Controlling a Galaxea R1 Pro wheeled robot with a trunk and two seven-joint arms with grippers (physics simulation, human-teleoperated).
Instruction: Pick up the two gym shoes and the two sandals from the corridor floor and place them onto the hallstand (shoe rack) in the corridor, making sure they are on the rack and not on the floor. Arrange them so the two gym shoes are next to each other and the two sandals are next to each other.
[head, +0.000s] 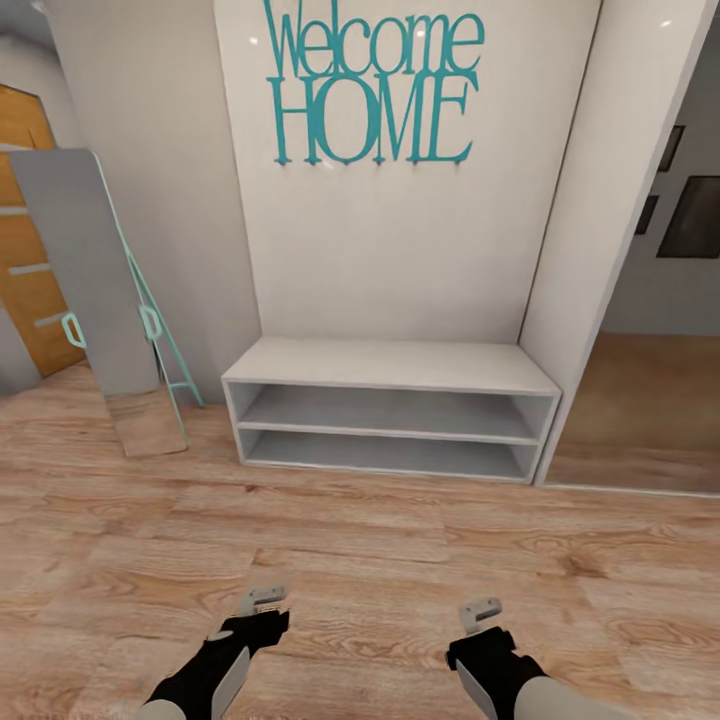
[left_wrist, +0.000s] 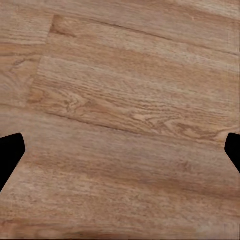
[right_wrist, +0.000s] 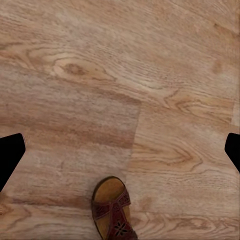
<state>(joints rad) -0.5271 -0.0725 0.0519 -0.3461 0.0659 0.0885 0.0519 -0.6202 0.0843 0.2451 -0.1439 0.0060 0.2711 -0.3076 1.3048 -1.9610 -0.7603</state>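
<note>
Both tools, left (head: 262, 598) and right (head: 480, 611), hang open over light brown wood-plank floor (head: 400, 560); pale grey two-shelf hallstand (head: 390, 365) empty; brown leather sandal (right_wrist: 113, 210) on floor.

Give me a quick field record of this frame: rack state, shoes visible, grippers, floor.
hallstand: pale grey-white, against the wall under the teal "Welcome HOME" lettering; top and both open shelves bare
sandal: one brown sandal lying on the corridor floor, seen in the right wrist view, partly cut off by the frame edge
left gripper: open, empty, over bare floor
right gripper: open, empty, above the floor near the sandal
mirror: standing on the floor left of the hallstand
</note>
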